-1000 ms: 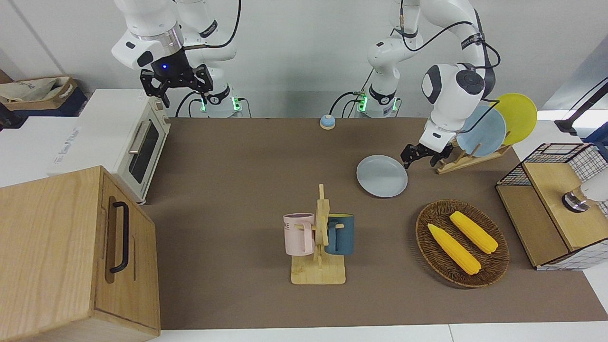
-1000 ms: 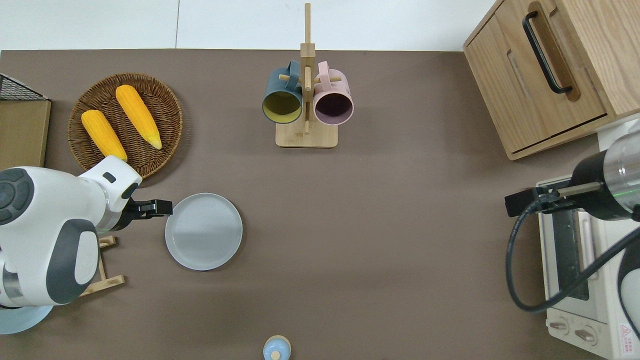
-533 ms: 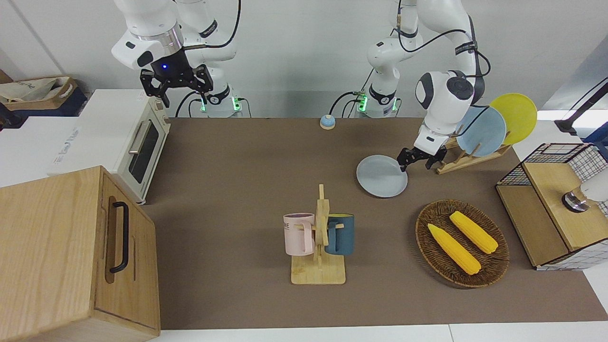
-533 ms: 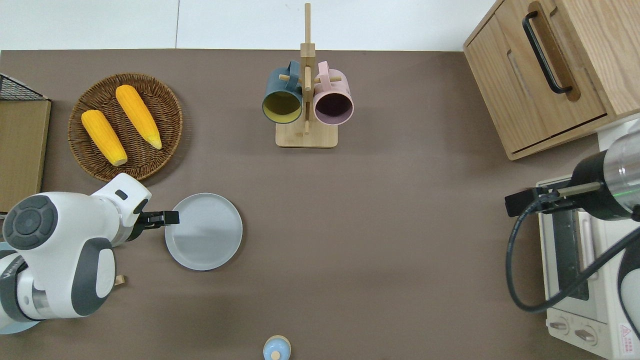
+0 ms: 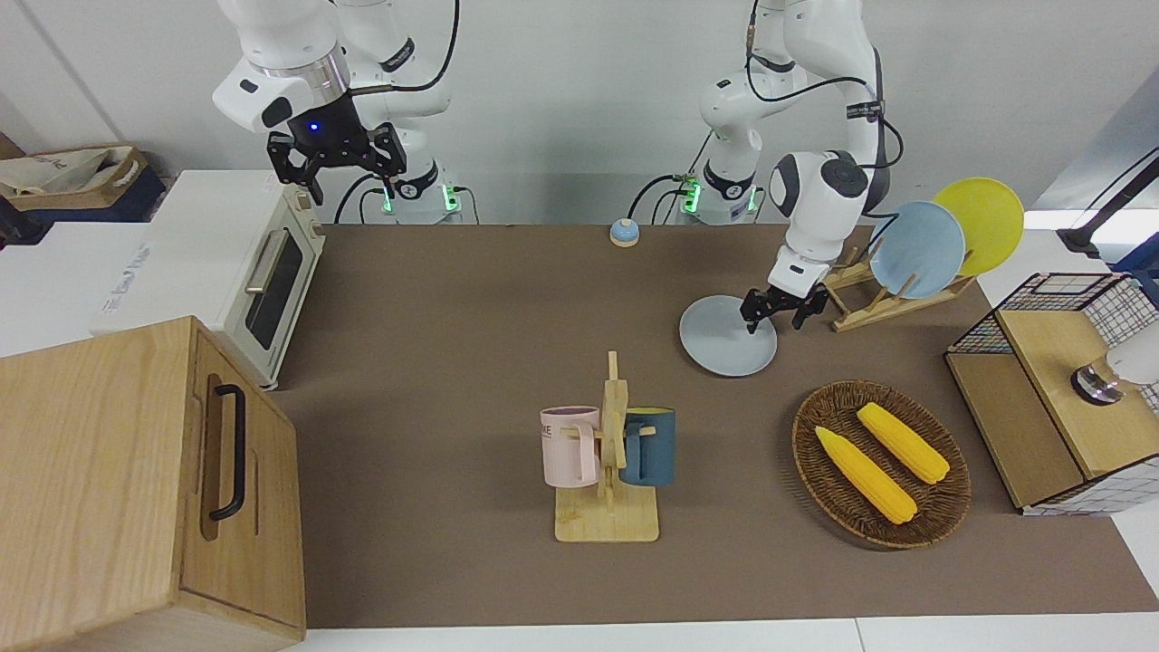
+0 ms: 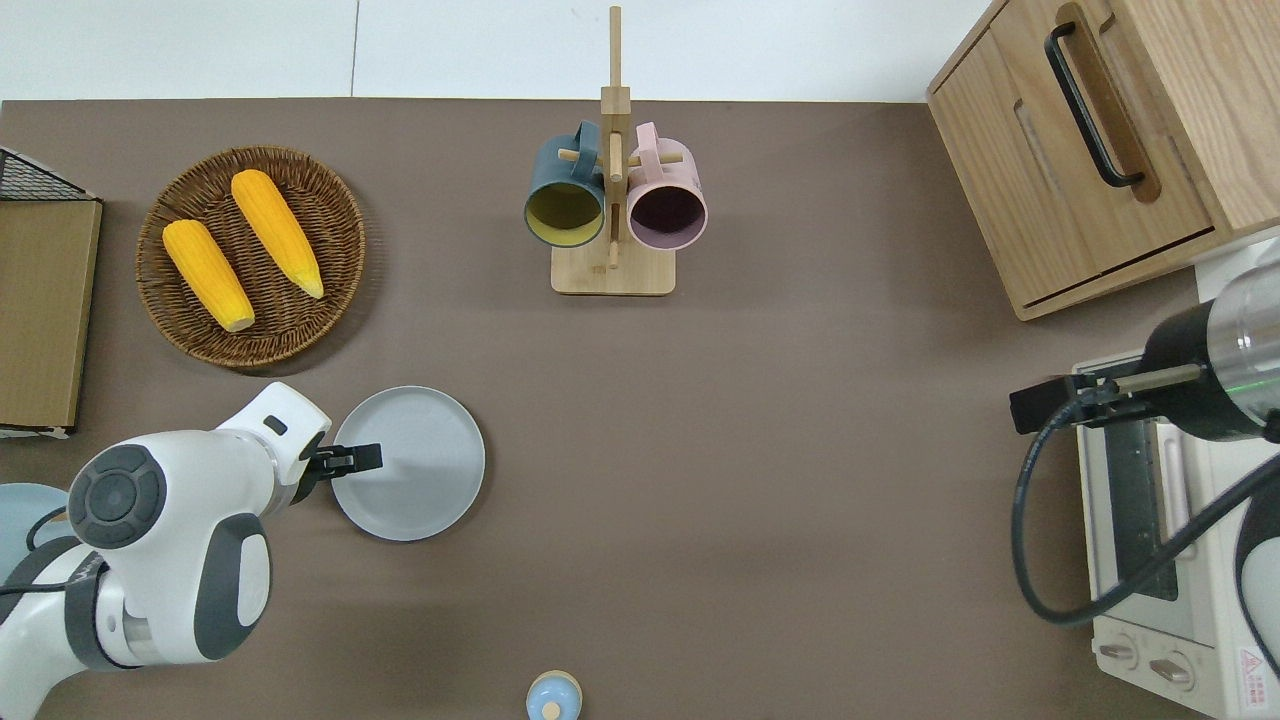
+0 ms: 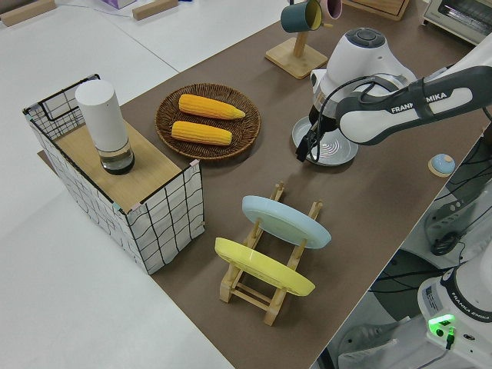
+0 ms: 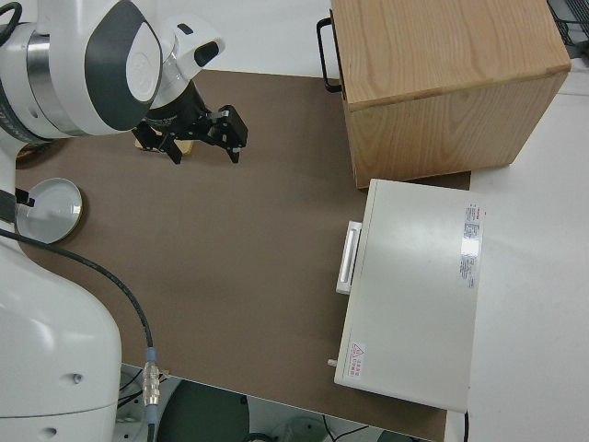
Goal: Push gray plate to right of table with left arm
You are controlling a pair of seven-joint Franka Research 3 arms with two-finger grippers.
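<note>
The gray plate (image 5: pixel 715 349) (image 6: pixel 425 470) lies flat on the brown table (image 5: pixel 453 317), toward the left arm's end, nearer to the robots than the wicker basket. My left gripper (image 5: pixel 774 315) (image 6: pixel 350 459) is low at the plate's rim on the side toward the left arm's end of the table. It is open and empty, with one fingertip over the plate and the other outside the rim. It also shows in the left side view (image 7: pixel 307 151) beside the plate (image 7: pixel 336 147). My right gripper (image 5: pixel 337 170) is parked and open.
A wicker basket (image 6: pixel 300 190) with two corn cobs lies farther from the robots than the plate. A mug rack (image 6: pixel 612 275) stands mid-table. A plate rack (image 5: pixel 892 303) holds a sky-blue and a yellow plate. A bell (image 5: pixel 624 233), a toaster oven (image 5: pixel 263 281) and a wooden cabinet (image 5: pixel 136 489) are also here.
My left gripper has moved from beside the plate rack toward the gray plate and now reaches over its rim. The plate has not moved. The right arm has not moved.
</note>
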